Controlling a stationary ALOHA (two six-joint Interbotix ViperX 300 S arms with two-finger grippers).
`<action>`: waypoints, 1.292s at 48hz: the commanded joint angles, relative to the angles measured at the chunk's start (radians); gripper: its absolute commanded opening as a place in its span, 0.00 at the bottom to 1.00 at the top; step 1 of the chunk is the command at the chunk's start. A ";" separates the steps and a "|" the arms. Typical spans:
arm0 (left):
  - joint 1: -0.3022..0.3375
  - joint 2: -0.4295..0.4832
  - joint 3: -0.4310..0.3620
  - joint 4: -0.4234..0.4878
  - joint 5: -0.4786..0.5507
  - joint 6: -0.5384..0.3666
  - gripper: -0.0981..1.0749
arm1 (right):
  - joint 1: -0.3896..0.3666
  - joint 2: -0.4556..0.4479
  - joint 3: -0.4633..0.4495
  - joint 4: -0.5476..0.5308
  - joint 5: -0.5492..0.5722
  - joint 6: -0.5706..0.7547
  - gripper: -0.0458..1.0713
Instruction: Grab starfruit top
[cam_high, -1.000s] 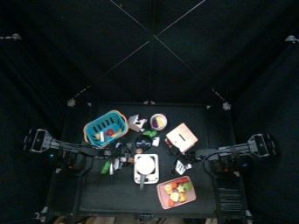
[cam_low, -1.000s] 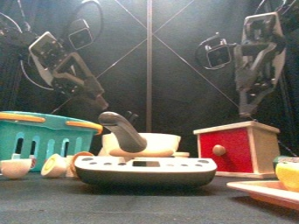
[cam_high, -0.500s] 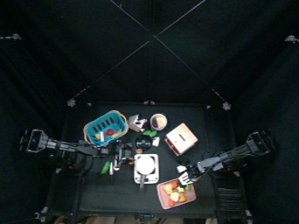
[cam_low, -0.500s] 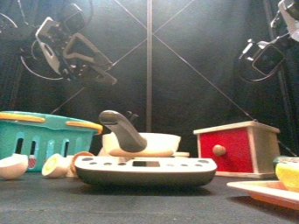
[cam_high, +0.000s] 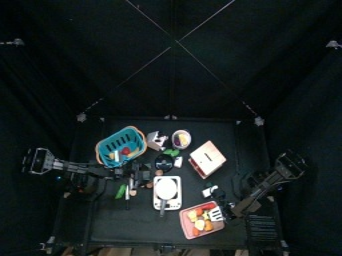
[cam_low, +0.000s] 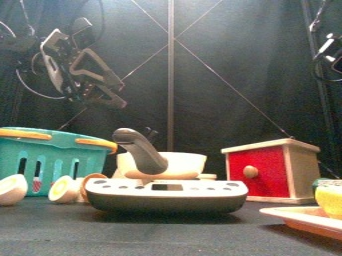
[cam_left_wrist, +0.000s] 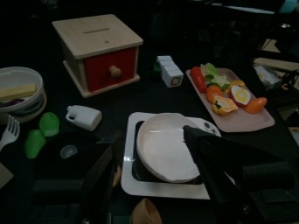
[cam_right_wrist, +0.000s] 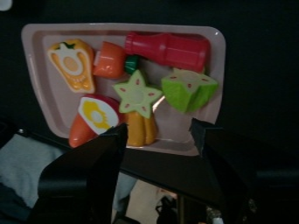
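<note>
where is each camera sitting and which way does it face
Top: high overhead, looking straight down at the table; both arms show.
Front: table height, looking level across the scale; left arm behind.
Left wrist: over the scale, left gripper at bottom.
Right wrist: above the tray, right gripper open.
Both wrist views share the tray.

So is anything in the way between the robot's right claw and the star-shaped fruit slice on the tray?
Nothing visible is. The right gripper hangs open above the tray, and the starfruit top lies uncovered among the other toy foods, with bare space between it and the jaws.
</note>
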 joint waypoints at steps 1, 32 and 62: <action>-0.002 0.003 -0.008 0.002 -0.009 0.000 0.87 | 0.014 0.000 -0.015 -0.014 0.012 0.003 0.86; 0.002 0.005 0.009 0.002 -0.011 0.000 0.87 | 0.012 0.091 0.026 -0.055 -0.008 0.008 0.86; 0.006 0.023 0.011 0.002 -0.009 0.000 0.87 | 0.017 0.101 0.012 -0.058 -0.009 -0.008 0.80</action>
